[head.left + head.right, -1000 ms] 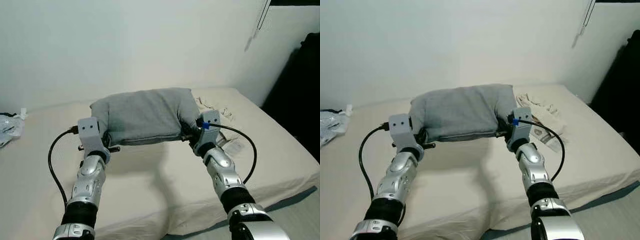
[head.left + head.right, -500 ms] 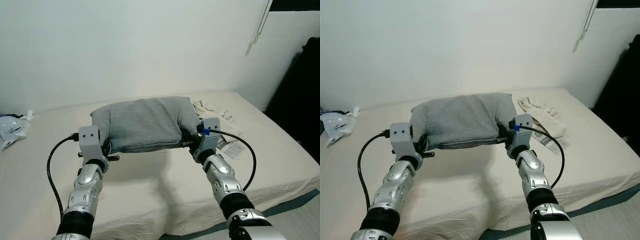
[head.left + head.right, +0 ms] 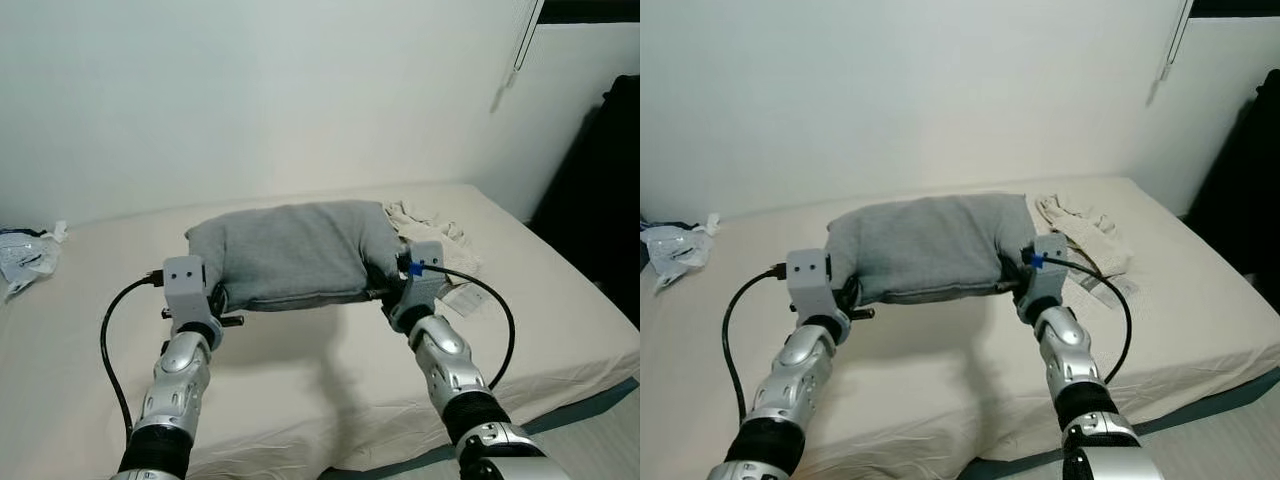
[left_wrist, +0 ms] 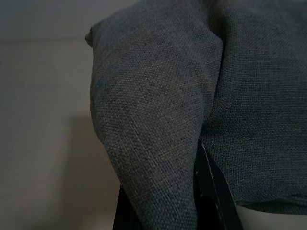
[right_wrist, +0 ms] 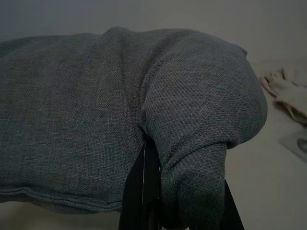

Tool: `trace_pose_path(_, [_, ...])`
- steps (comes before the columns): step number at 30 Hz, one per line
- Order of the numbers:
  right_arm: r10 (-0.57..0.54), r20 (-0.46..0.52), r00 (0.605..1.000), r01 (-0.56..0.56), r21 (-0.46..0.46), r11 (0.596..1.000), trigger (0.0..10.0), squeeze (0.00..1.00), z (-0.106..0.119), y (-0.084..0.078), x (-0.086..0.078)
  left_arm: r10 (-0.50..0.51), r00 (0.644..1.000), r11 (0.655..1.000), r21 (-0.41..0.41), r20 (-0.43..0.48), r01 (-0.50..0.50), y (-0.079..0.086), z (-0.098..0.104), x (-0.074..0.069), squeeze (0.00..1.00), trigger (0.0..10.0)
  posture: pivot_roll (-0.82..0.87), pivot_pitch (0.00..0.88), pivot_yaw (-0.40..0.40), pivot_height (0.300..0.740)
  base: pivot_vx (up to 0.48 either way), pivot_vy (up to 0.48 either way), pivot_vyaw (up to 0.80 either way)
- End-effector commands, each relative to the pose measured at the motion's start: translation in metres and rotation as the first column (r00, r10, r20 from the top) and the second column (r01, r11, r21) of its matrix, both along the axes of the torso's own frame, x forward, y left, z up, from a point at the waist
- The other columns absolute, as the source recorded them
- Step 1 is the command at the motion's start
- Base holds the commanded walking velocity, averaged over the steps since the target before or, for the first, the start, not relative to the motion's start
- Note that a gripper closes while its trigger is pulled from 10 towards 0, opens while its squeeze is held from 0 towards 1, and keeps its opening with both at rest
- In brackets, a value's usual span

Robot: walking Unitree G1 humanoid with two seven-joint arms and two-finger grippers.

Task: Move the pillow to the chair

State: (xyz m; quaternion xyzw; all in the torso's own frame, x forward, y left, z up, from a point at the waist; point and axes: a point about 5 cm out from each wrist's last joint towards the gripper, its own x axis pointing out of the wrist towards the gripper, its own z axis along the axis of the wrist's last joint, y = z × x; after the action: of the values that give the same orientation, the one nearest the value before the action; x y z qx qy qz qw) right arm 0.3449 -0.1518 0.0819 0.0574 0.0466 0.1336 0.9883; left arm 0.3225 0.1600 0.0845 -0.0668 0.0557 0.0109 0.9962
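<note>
I had the grey pillow [image 3: 290, 250] lifted clear of the bed [image 3: 560, 320], casting a shadow on the cream sheet. Left gripper [image 3: 216, 297] pinched its left end, right gripper [image 3: 392, 278] pinched its right end, fabric bunched over the fingers [image 5: 144, 191]. Crumpled cloth [image 3: 1085, 232] lay just right of the pillow, plastic bag [image 3: 22, 256] at far left. Plain white wall [image 3: 250, 90] behind, dark shape [image 3: 600, 200] at right.

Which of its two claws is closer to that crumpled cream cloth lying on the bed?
The right gripper. It grips the grey pillow at the end beside the cream cloth; the left gripper grips the pillow's far end.
</note>
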Motion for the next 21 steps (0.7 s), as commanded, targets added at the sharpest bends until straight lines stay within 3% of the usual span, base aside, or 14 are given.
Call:
trace_pose_path(1, [-0.007, 0.017, 1.0, 0.006, 0.02, 1.0, 10.0, 0.0, 0.0038, 0.0011, 0.0013, 0.004, 0.999, 1.0, 0.006, 0.036, -0.004, -0.0008, 0.0039, 0.0006, 0.0, 10.0, 0.02, 0.016, -0.042, 0.74, 0.0, 0.0, 0.0])
trace_pose_path(11, [0.006, 0.028, 1.0, -0.006, 0.007, 1.0, 10.0, 0.0, 0.0029, 0.0047, -0.0017, 0.006, 0.995, 0.999, -0.051, 0.1, -0.001, -0.0001, 0.0118, -0.0025, 0.0, 10.0, 0.01, 0.048, -0.03, 0.74, 0.0, 0.0, 0.0])
trace_pose_path(21, [0.03, 0.03, 0.999, -0.029, -0.014, 0.999, 10.0, 0.0, 0.0001, 0.0098, -0.005, 0.012, 0.996, 0.997, -0.073, 0.093, -0.005, -0.0068, 0.0079, -0.0034, 0.0, 10.0, -0.01, 0.039, -0.025, 0.74, 0.0, 0.0, 0.0])
